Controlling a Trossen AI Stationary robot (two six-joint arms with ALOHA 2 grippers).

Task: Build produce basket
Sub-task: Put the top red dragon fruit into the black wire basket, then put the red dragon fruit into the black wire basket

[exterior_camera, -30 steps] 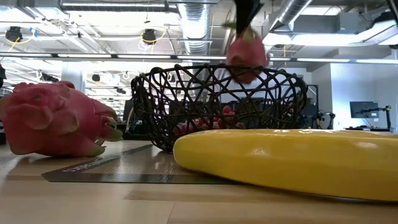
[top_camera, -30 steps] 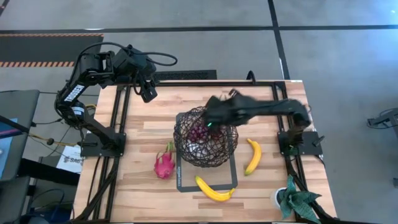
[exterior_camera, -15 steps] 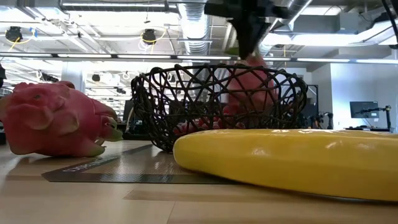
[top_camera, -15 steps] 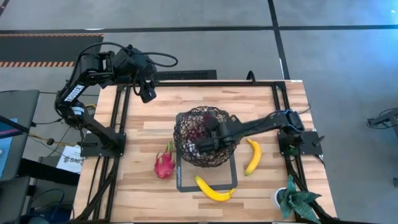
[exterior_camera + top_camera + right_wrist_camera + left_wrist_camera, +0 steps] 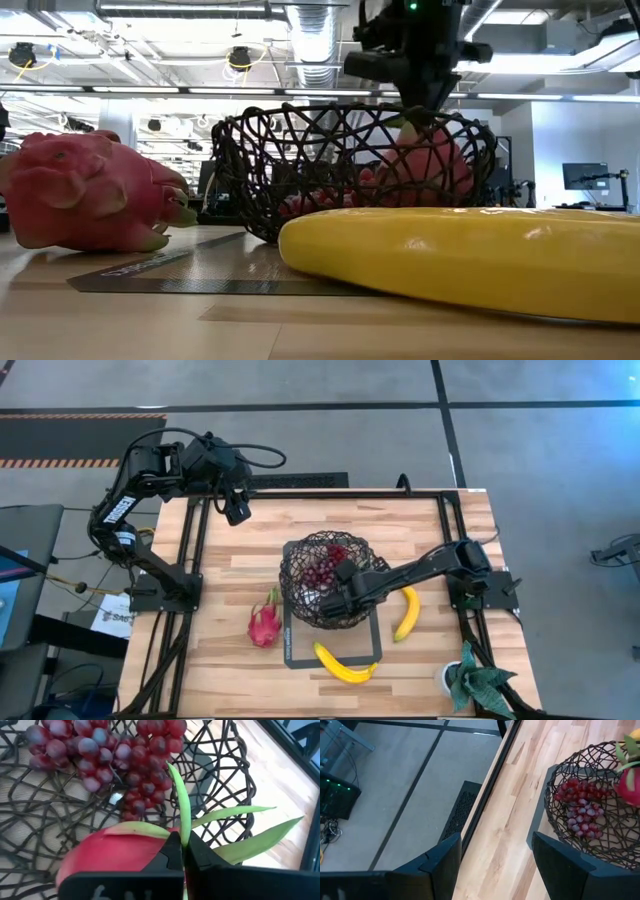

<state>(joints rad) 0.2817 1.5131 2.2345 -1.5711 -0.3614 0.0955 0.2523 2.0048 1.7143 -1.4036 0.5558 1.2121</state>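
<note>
The dark wire basket point(image 5: 330, 592) stands on a dark mat mid-table and holds dark red grapes point(image 5: 110, 750). My right gripper point(image 5: 183, 845) reaches down inside the basket, shut on a pink-red dragon fruit point(image 5: 430, 165) that sits below the rim. A second dragon fruit point(image 5: 264, 622) lies on the table left of the basket. One banana point(image 5: 345, 663) lies near the mat's front edge and another point(image 5: 407, 610) lies to the basket's right. My left gripper point(image 5: 495, 865) hangs open, high over the table's far-left part. My right gripper pinches a thin green leaf tip point(image 5: 181, 820) at one end of the dragon fruit between its two fingers. The fingers slant down from above, coming from the table's right. The fruit's red body point(image 5: 115, 857) hangs below them inside the basket; whether it rests on the wire I cannot tell.
A green potted plant point(image 5: 478, 682) stands at the near right corner. The dark mat point(image 5: 300, 656) sticks out from under the basket toward the near edge. Black frame rails point(image 5: 190, 560) run along the table's left, right and far sides.
My right gripper has gone down and toward the table's near edge, rolling at the wrist, still shut on the dragon fruit. The fruit has dropped from above the basket's rim to inside the basket, beside the grapes.
</note>
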